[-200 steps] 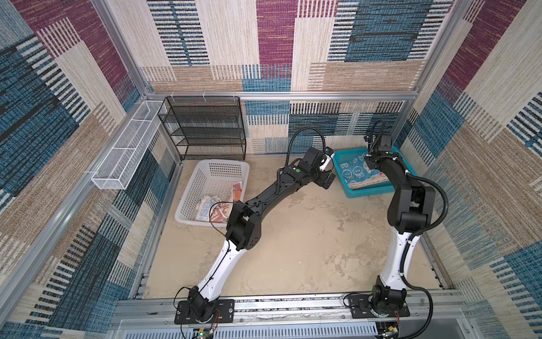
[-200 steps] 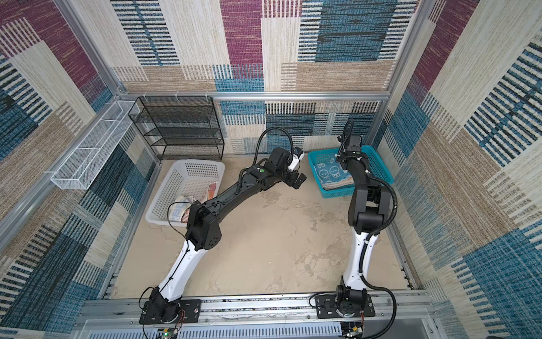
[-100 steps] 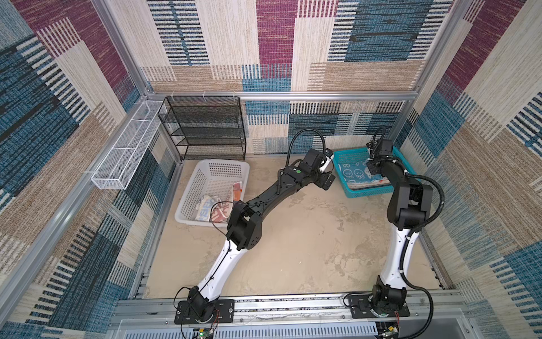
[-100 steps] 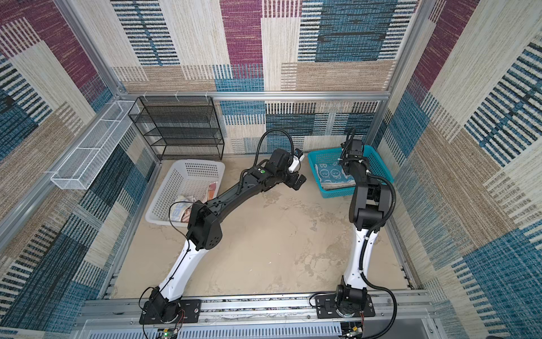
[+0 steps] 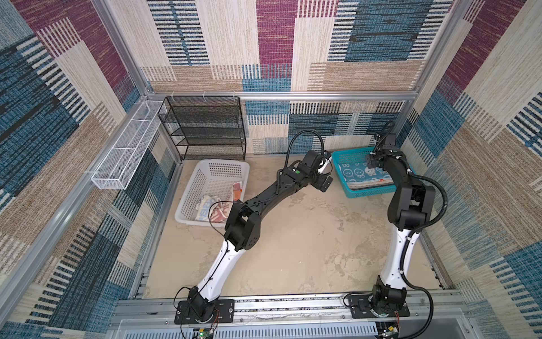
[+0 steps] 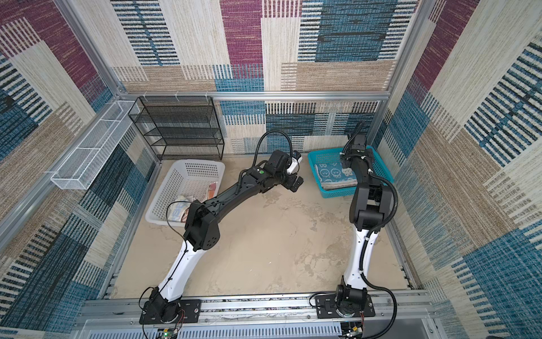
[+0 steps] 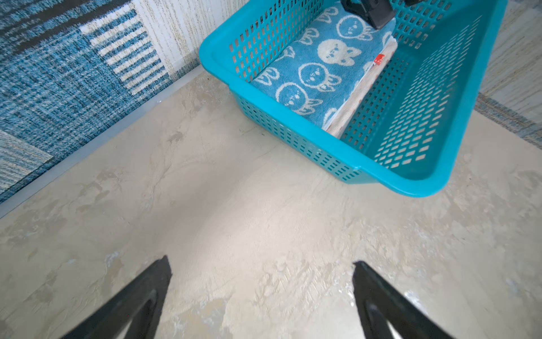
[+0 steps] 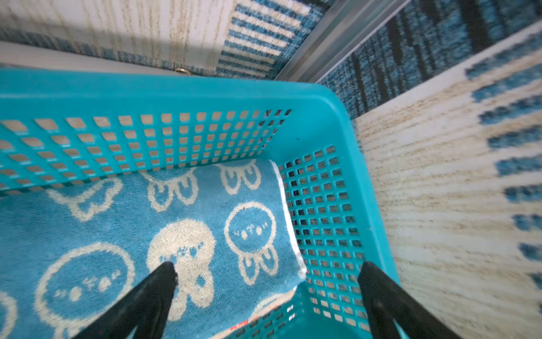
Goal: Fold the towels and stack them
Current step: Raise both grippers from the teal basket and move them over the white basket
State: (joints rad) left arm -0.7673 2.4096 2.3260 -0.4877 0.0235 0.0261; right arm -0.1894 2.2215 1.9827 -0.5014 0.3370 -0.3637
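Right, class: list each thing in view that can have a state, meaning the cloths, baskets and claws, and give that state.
blue rabbit towel: folded flat, top of the stack in the teal basket
towel underneath: folded, only its edge shows
teal basket: upright, holding the stack
loose towels: crumpled, unfolded, in the white basket
white basket: upright
left claw: open, empty, over bare table
right claw: open, empty, over the blue rabbit towel

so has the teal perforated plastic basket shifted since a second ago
No. The teal perforated plastic basket sits in the same spot in both top views, just as close to the back wall.
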